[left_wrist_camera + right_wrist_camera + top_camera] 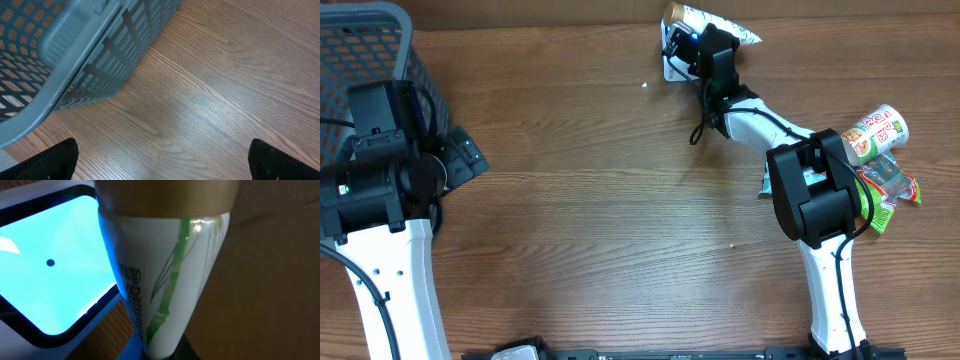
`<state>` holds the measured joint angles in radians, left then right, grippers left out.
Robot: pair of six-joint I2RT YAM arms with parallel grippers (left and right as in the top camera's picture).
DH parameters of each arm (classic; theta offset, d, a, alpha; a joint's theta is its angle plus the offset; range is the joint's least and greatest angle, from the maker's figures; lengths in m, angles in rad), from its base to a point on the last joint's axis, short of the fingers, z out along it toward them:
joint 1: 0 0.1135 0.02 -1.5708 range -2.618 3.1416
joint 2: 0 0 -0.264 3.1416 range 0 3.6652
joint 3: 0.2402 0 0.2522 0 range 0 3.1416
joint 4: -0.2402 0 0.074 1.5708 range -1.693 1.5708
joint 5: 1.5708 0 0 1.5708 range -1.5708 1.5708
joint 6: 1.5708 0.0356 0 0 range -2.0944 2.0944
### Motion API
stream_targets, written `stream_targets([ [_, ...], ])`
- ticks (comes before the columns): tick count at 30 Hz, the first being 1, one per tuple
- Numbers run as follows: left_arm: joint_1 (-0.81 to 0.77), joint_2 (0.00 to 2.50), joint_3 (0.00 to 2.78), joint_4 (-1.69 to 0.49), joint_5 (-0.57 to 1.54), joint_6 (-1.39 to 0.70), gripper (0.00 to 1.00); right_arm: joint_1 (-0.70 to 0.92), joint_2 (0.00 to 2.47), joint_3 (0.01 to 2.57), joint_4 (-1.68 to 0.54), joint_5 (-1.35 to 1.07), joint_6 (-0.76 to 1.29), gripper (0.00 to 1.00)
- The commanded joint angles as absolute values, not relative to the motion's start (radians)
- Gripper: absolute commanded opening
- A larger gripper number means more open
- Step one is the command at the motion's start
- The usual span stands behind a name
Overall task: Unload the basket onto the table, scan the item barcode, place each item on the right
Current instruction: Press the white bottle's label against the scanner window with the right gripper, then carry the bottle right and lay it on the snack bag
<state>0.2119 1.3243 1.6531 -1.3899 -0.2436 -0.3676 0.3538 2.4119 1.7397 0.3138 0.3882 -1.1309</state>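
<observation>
Wood tabletop [580, 200] lies broad beneath both claws. The grey basket [60, 55] sits just ahead of your left claw [162, 162], its fingers spread wide on nothing. Your right claw [705, 35] is clamped on the white tube [165, 280], which juts forward from it, the glowing cyan scanner [50, 265] just to its left. No barcode shows. The small print faces the wrist camera, not the window, so the scan may miss. Twist carelessly and the glossy, tapering tube could slip.
</observation>
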Motion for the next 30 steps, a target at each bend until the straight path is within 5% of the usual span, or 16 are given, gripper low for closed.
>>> stream_targets([
  [1,0.215,1.32,1.652,-1.387,-0.243,-0.382,1.0,0.353,2.387,1.774,0.334,0.372,-1.204,0.04],
  [11,0.215,1.32,1.652,-1.387,-0.243,-0.382,1.0,0.353,2.387,1.774,0.33,0.381,-1.342,0.04],
  [21,0.215,1.32,1.652,-1.387,-0.243,-0.382,0.99,0.359,2.271,1.774,0.221,0.451,-1.171,0.04],
  [26,0.215,1.32,1.652,-1.387,-0.243,-0.382,1.0,0.359,2.08,1.774,-0.025,0.444,-0.91,0.04],
  [30,0.215,1.32,1.652,-1.387,-0.243,-0.382,1.0,0.334,1.907,1.774,-0.255,0.484,-0.474,0.04],
])
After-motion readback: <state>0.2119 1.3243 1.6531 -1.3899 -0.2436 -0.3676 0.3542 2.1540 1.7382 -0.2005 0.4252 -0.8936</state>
